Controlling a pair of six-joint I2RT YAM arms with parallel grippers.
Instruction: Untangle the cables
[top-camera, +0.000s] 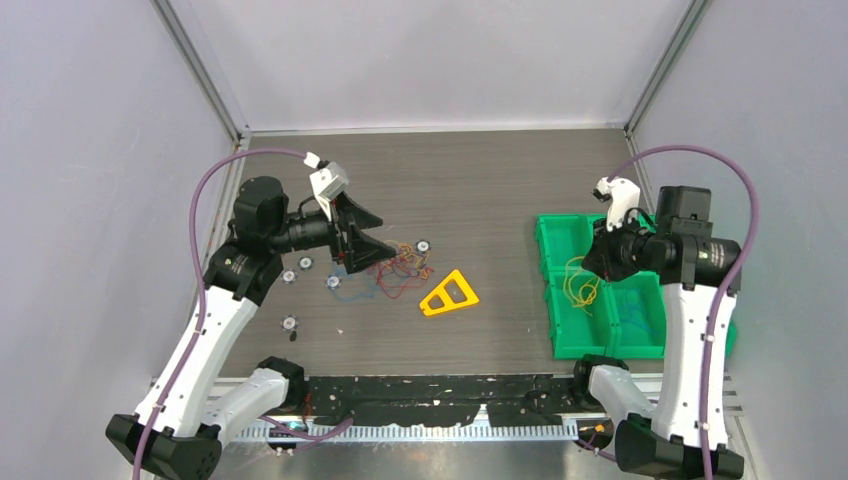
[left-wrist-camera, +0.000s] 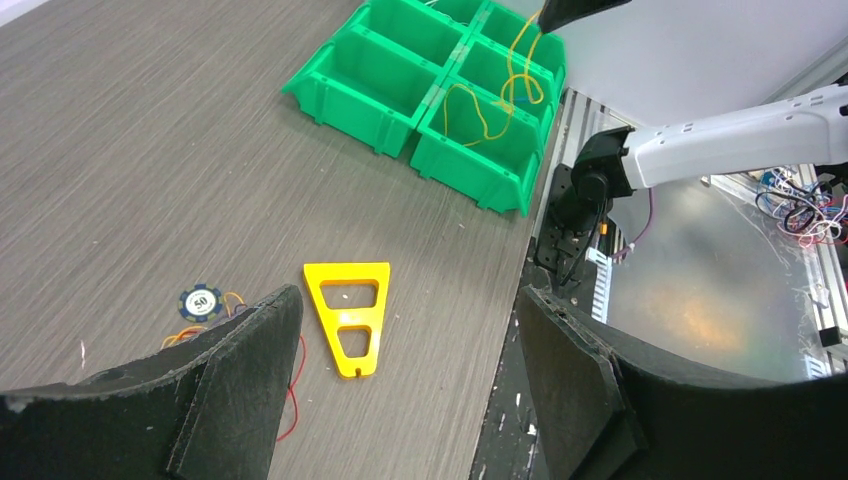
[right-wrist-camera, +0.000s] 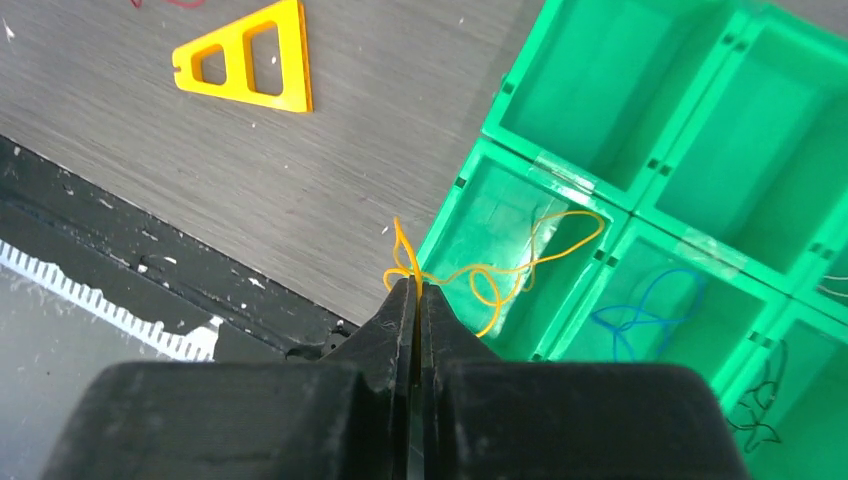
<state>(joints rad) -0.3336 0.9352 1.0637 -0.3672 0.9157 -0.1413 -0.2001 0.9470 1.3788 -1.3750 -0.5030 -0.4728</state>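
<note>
A tangle of thin red, orange and blue cables (top-camera: 392, 268) lies on the table left of centre. My left gripper (top-camera: 383, 236) hovers open just above and left of it. In the left wrist view its jaws (left-wrist-camera: 410, 300) stand wide apart with nothing between them, and a red cable (left-wrist-camera: 296, 395) shows by the left finger. My right gripper (right-wrist-camera: 415, 287) is shut on a yellow cable (right-wrist-camera: 500, 270), which loops down into a green bin compartment (right-wrist-camera: 470, 190). From above, the yellow cable (top-camera: 581, 285) hangs below the right gripper (top-camera: 592, 262).
The green bins (top-camera: 553, 300) stand at the right; one holds a blue cable (right-wrist-camera: 640, 315), another a dark one (right-wrist-camera: 757, 418). A yellow plastic triangle (top-camera: 449, 294) lies mid-table. Several poker chips (top-camera: 289, 322) are scattered around the tangle, one (left-wrist-camera: 201, 301) beside my left finger.
</note>
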